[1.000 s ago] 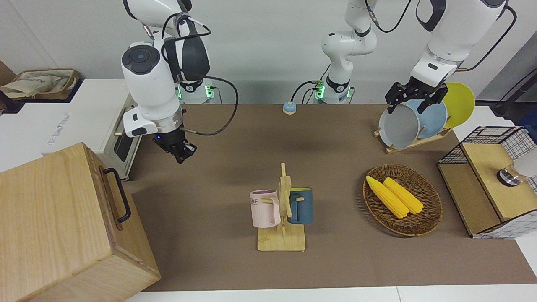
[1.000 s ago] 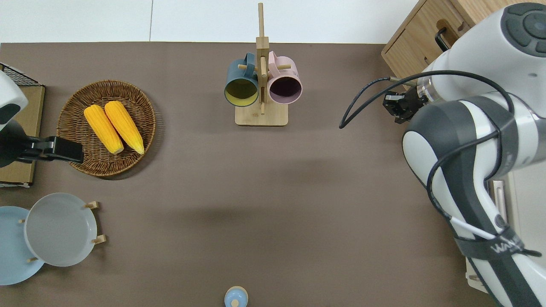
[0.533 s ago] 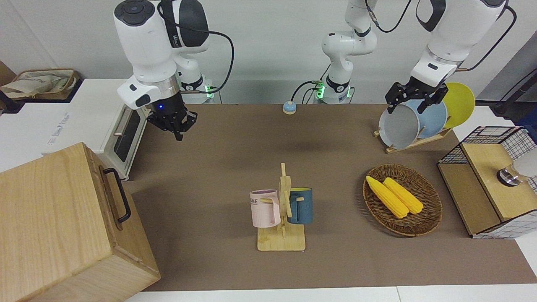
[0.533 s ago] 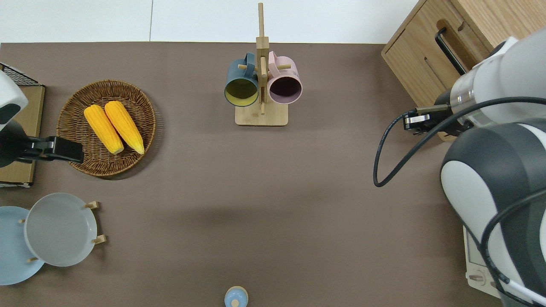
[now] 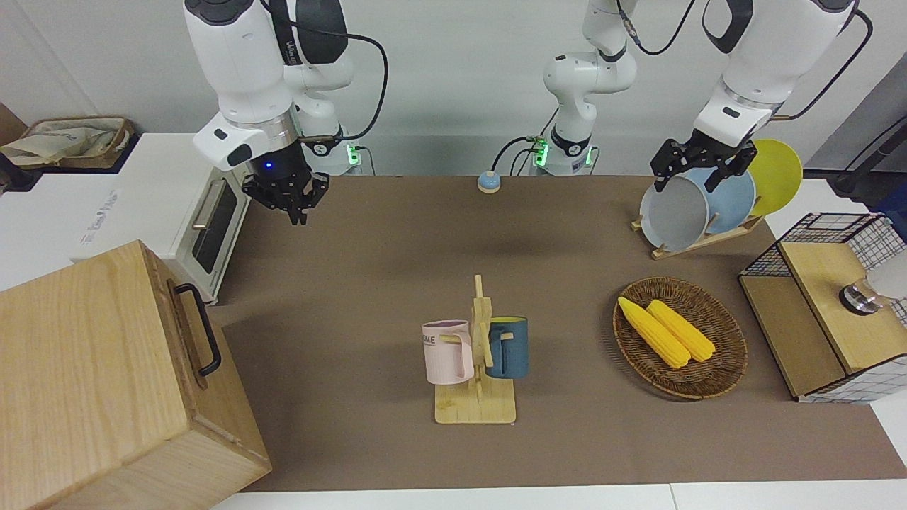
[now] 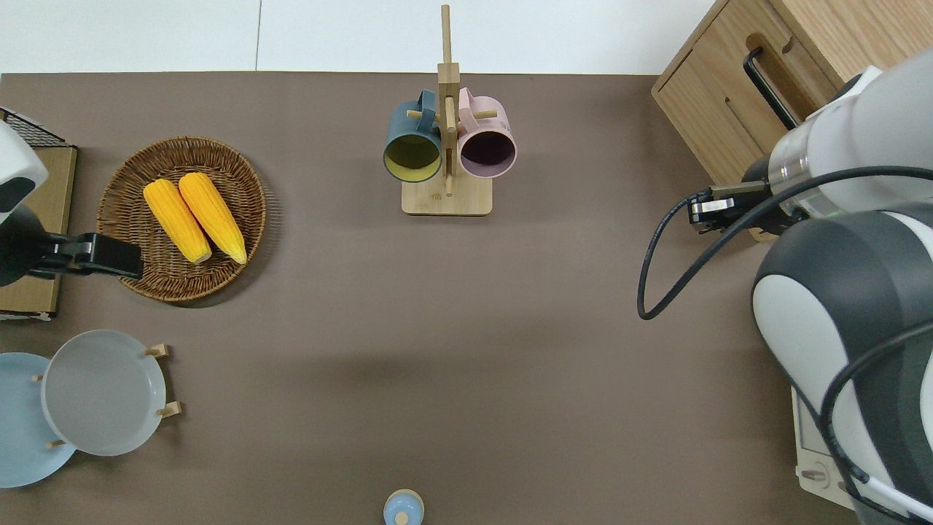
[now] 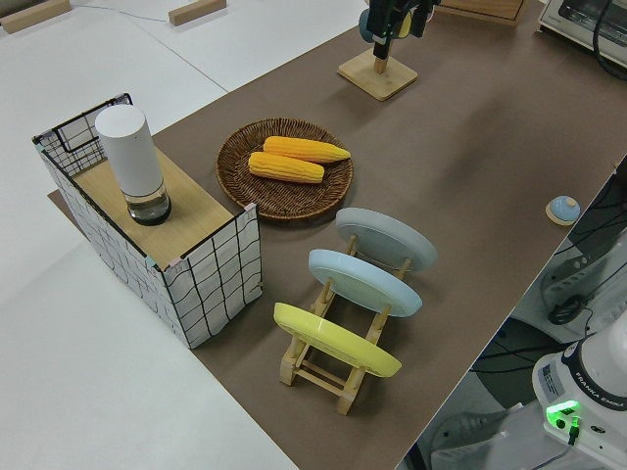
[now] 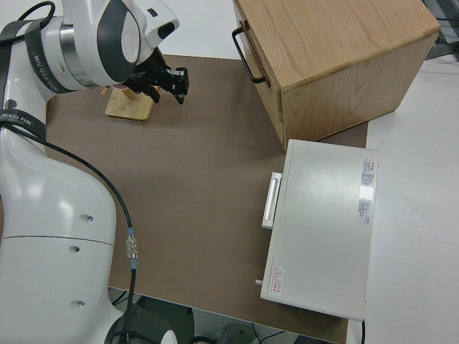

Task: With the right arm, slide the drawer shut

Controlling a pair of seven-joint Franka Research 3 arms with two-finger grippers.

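Drawer (image 5: 190,333): sits in the light-wood cabinet (image 5: 85,375) at the right arm's end of the table, at the edge farthest from the robots; its front looks flush with the cabinet face, black loop handle (image 5: 200,327) free.
Right gripper (image 5: 292,210): up in the air, well apart from the handle, over the brown mat (image 6: 437,328) just by the cabinet's nearer corner; holds nothing. Its fingers are spread.
Left gripper (image 5: 698,170): parked.
Progress: judging by the flush front, the closing looks done; nothing seems left but to settle the arm.
Front view: shows the handle side-on and the gripper's blue light.
Right side view: shows the toaster oven (image 8: 323,226) just beside the cabinet, nearer the robots, and the drawer's seam closed.
Overhead view: the arm's body hides much of the cabinet.
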